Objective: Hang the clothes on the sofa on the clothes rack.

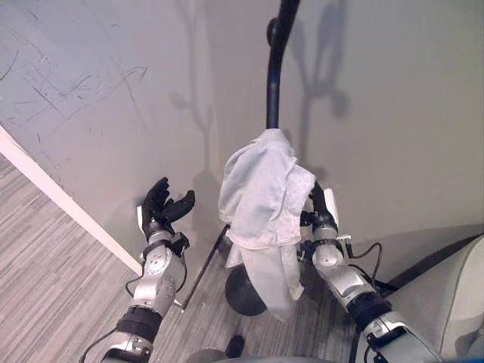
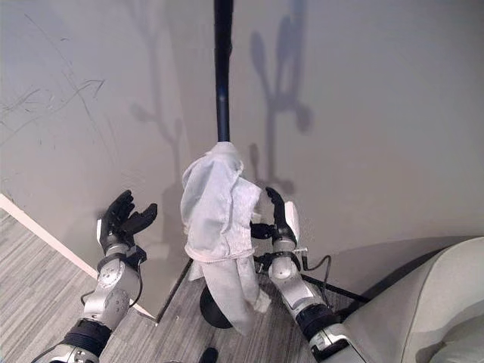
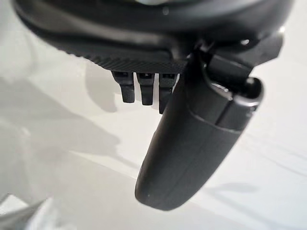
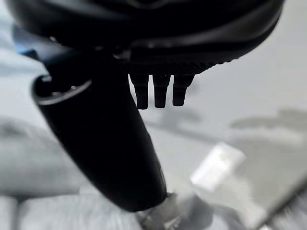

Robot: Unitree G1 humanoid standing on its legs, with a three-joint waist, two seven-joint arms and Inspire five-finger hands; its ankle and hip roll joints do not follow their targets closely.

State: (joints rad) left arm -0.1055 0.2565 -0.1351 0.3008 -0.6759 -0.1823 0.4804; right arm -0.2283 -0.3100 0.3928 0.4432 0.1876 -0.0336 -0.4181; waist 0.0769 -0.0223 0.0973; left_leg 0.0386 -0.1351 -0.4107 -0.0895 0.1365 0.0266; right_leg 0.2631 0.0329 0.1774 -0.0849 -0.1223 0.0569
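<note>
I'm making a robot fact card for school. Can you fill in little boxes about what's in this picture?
cloth: white garment draped over the dark clothes rack
left hand: open, holding nothing, apart from the garment
right hand: open, close beside the garment
sofa: pale, at the right
background: plain wall, striped floor

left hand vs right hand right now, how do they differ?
The left hand is raised well clear of the white garment, with bare wall behind it; the right hand sits right beside the garment hanging on the dark clothes rack pole. The left hand's fingers are spread and relaxed, visibly empty; the right hand is partly hidden by the cloth. Both are dark hands, raised to similar height, holding nothing.
</note>
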